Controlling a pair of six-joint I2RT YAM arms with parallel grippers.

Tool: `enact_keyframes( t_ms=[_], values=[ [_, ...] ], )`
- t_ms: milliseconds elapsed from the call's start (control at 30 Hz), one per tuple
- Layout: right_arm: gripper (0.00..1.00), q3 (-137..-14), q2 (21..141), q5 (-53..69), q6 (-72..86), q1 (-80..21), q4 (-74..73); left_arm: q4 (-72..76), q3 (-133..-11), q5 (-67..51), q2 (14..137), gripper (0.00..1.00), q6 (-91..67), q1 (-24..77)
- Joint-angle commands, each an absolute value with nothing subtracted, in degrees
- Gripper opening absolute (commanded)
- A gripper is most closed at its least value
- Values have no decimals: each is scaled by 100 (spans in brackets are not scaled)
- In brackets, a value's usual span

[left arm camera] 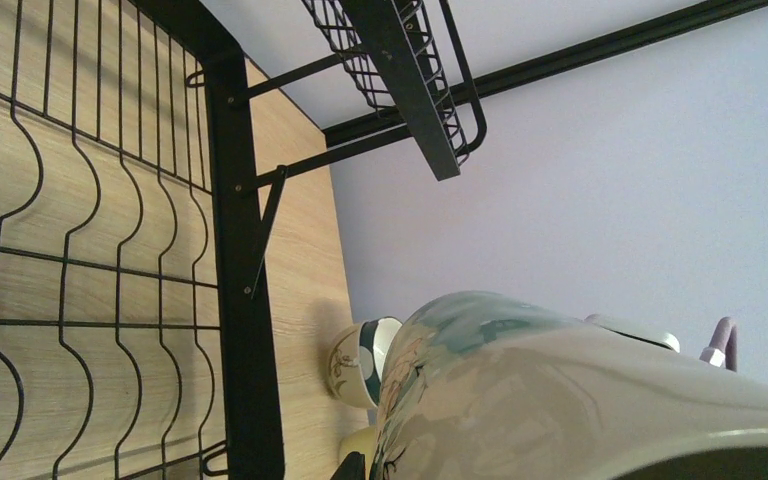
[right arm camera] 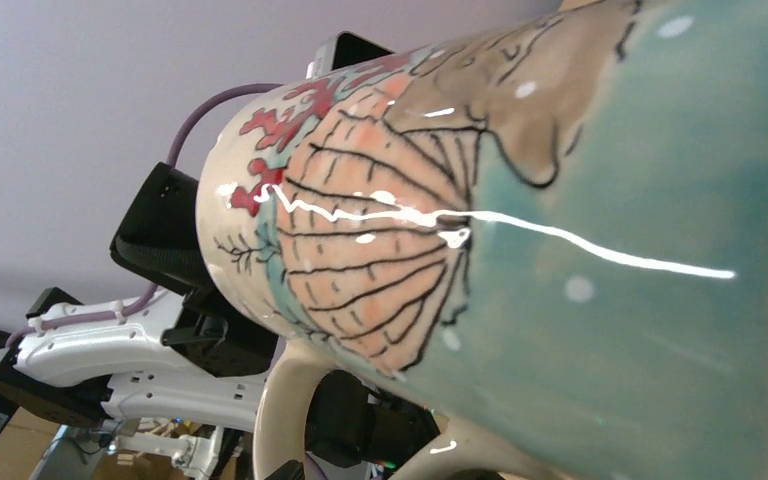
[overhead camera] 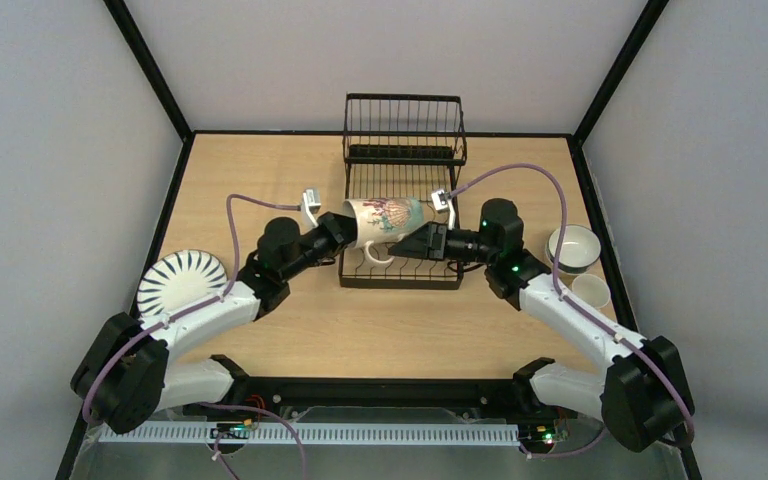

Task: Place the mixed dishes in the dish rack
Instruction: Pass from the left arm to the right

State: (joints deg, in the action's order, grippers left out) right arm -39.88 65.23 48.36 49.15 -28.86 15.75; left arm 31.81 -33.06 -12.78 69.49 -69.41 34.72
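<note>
Finding: the beige seashell mug point(overhead camera: 388, 217) lies on its side in the air, high above the slotted lower level of the dish rack point(overhead camera: 405, 98). The rack stands at the middle of the far edge of the worktop point(overhead camera: 380, 335). The mug's long axis runs left to right, parallel to that edge, with the mouth toward your left arm and the base toward your right. The handle point(overhead camera: 375, 252) hangs down on the near side. Your left gripper point(overhead camera: 345, 228) meets the mouth end with jaws narrow, pinched on the rim wall, and I judge it to be carrying the load. Your right gripper point(overhead camera: 418, 240) sits at the base end, low and to the near side, with jaws spread wide. Its wrist view is largely filled by glazed wall and shows little of the fingers, so contact there cannot be confirmed. Both arms reach inward from the near corners, forearms low, wrists facing each other almost along the mug's axis. Neither arm is nearer, since each is at its own end. In my judgement, the placement depends on that level axis over the wires, and the hanging handle is the part most likely to catch. The striped plate point(overhead camera: 182, 283) waits at the left edge and a bowl point(overhead camera: 573, 247) at the right edge.
</note>
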Motion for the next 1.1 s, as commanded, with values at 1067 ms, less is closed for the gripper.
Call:
enact_keyframes(
  t_ms=[1067],
  values=[
    [49, -3920, 6747, 4548, 5750, -2909, 2657, 3989, -3502, -1134, 7293, 2, -6934, 4320]
  ],
)
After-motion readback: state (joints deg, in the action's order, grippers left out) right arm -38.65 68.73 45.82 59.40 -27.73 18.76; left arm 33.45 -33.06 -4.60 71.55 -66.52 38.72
